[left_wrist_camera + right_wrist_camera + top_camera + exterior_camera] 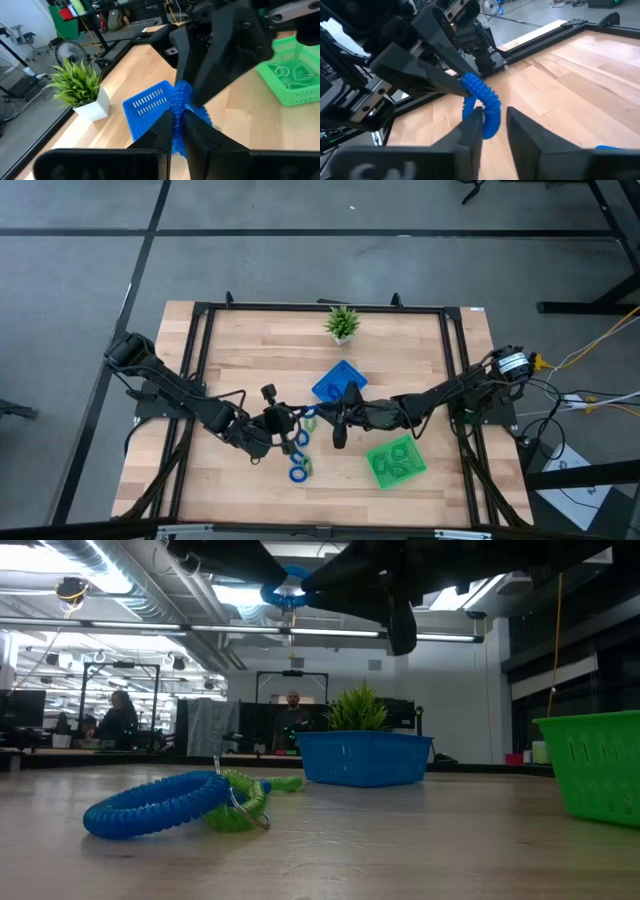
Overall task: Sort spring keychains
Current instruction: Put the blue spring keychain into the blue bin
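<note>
Mid-sort: blue keychain (481, 104) aloft above worktop (250, 350) centre, pinched by left end effector (176, 131), right end effector (492, 119) part-open around it. Several in green tray (385, 472); others (299, 460) unsorted near front edge.

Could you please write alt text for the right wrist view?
A bright blue coiled plastic keychain hangs between two dark robot hands above the light wooden table: the left hand pinches its top, and the right hand brackets its lower loop.
</note>
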Motion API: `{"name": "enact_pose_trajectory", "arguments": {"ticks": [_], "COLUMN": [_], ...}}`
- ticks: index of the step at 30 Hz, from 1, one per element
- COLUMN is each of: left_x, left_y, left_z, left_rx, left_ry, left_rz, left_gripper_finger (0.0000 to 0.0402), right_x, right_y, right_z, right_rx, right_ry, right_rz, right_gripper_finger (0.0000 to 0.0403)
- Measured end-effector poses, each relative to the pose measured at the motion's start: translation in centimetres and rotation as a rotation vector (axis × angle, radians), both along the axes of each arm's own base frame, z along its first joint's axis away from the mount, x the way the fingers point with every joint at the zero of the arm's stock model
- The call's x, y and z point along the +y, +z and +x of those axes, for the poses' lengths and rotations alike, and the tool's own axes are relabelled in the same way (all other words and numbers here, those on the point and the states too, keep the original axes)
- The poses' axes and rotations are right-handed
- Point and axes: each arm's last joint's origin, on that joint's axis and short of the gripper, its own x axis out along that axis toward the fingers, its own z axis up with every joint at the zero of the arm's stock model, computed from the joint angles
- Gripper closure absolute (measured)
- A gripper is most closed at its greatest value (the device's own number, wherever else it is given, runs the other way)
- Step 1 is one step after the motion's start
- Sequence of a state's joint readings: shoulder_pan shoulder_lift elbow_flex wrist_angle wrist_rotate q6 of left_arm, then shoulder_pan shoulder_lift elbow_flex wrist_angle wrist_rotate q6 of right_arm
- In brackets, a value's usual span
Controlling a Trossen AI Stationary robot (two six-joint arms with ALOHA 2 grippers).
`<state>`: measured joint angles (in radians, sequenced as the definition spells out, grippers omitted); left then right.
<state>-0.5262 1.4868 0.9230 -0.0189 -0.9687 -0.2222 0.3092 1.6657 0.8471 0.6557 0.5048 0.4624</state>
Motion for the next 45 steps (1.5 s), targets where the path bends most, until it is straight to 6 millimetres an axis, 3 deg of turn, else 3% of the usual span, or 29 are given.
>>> {"name": "enact_pose_trajectory", "arguments": {"ticks": [8,17,24,32,40,45], "left_x": [0.0,0.0,0.1,0.6,0.6,0.2], "left_y": [0.0,-0.1,-0.2,-0.3,-0.4,-0.5], "left_z": [0.0,0.0,0.2,0.3,0.3,0.3], "left_rx": [0.002,0.010,0.003,0.004,0.010,0.027], "left_ry": [-0.001,-0.016,-0.050,-0.010,-0.029,-0.087], "left_rz": [0.001,-0.009,-0.111,-0.114,-0.154,-0.212], "left_gripper_finger": [0.0359,0.0330,0.0269,0.0200,0.0188,0.0187], "right_x": [0.0,0.0,0.1,0.1,0.0,-0.4], "right_y": [0.0,-0.1,-0.1,-0.8,-1.3,-1.7], "right_z": [0.0,0.0,0.0,-0.2,-0.3,-0.5], "right_rx": [0.006,0.015,0.018,0.089,0.141,0.186], "right_ry": [0.008,0.017,0.021,0.019,0.004,-0.096], "right_rz": [-0.036,-0.050,-0.051,-0.052,-0.064,-0.108], "right_gripper_finger": [0.0389,0.0389,0.0390,0.0390,0.0390,0.0389]}}
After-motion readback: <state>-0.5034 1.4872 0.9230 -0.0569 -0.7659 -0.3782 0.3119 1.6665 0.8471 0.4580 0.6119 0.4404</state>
